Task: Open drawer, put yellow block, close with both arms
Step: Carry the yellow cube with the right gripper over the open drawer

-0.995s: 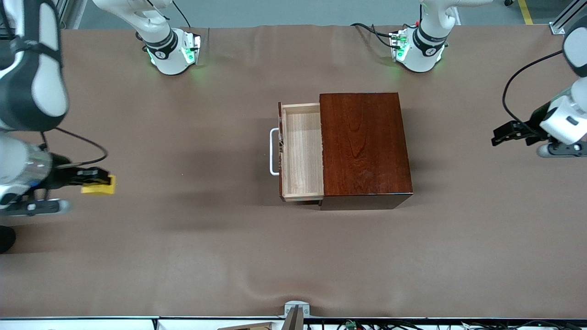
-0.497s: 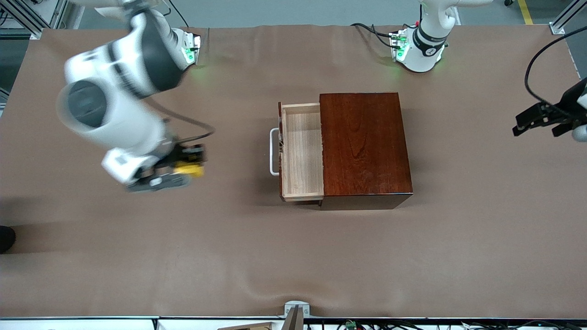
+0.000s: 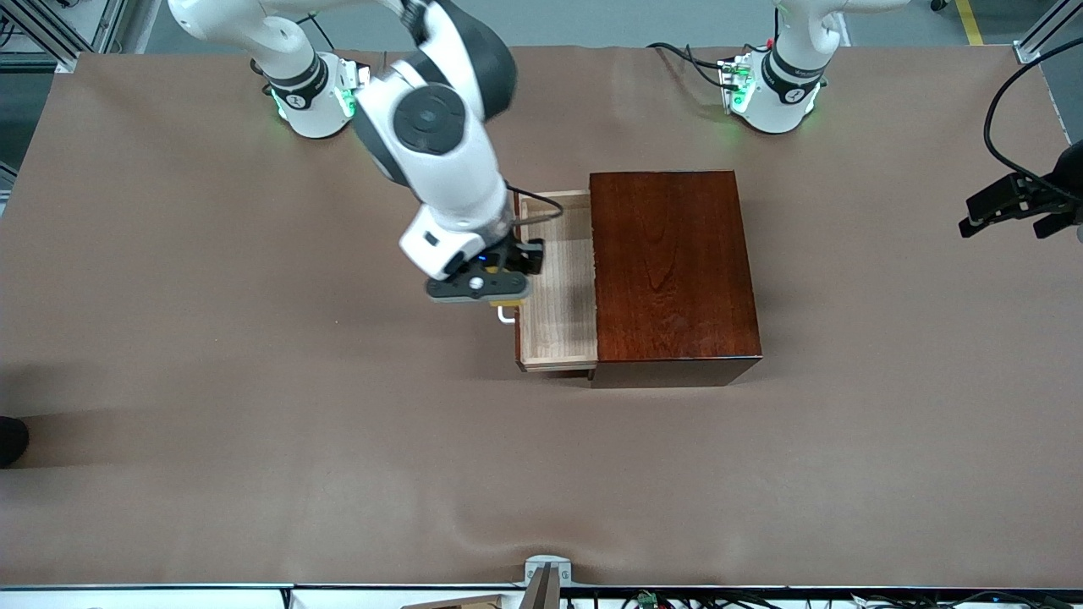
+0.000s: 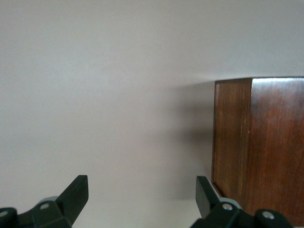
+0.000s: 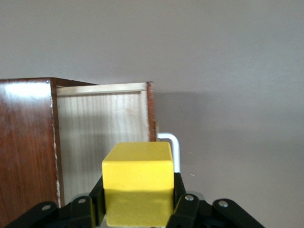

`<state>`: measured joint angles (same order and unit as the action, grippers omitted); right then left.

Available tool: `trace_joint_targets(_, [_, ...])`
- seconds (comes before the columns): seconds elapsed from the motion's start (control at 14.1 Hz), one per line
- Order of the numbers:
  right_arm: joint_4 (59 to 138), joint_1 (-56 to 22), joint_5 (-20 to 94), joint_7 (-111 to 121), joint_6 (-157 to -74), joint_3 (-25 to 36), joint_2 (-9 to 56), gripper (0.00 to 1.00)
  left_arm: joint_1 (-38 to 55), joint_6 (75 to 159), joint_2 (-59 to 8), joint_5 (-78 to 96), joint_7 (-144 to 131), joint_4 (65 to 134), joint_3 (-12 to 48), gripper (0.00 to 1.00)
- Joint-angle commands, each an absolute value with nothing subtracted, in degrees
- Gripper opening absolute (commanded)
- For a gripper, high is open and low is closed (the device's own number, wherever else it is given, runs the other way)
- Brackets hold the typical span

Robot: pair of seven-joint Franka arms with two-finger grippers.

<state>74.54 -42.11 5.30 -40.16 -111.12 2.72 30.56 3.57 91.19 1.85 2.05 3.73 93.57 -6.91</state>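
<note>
The drawer (image 3: 560, 326) stands pulled out of the mahogany box (image 3: 668, 271), its pale wood tray empty. Its white handle (image 3: 505, 315) faces the right arm's end of the table. My right gripper (image 3: 510, 292) hangs over the drawer's front edge and handle, shut on the yellow block (image 3: 508, 299). In the right wrist view the yellow block (image 5: 137, 183) sits between the fingers (image 5: 178, 197), with the tray (image 5: 99, 128) and handle (image 5: 174, 147) below. My left gripper (image 3: 981, 216) waits open over the left arm's end of the table, holding nothing (image 4: 142, 194).
The box (image 4: 266, 142) shows at the edge of the left wrist view, well apart from the left gripper. Brown cloth (image 3: 254, 440) covers the table. Both arm bases (image 3: 317, 97) (image 3: 774, 89) stand along the edge farthest from the front camera.
My right arm has swung from the right arm's end of the table to over the drawer's front, carrying the yellow block. My left gripper has risen higher above the table.
</note>
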Motion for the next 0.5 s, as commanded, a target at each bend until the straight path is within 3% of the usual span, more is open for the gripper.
trace_joint_targets(0.0, [70.7,-43.2,5.0,-44.2,-112.7,3.4,35.4,0.0,3.3,88.4,3.7,2.3,-0.9,92.5,-6.3,1.0])
trace_joint_targets(0.43, [69.8,-44.5,5.1,-46.3,-118.9,3.4,39.7,0.0,3.0,88.2,4.0,1.2,-3.2,93.1,-3.7,1.0])
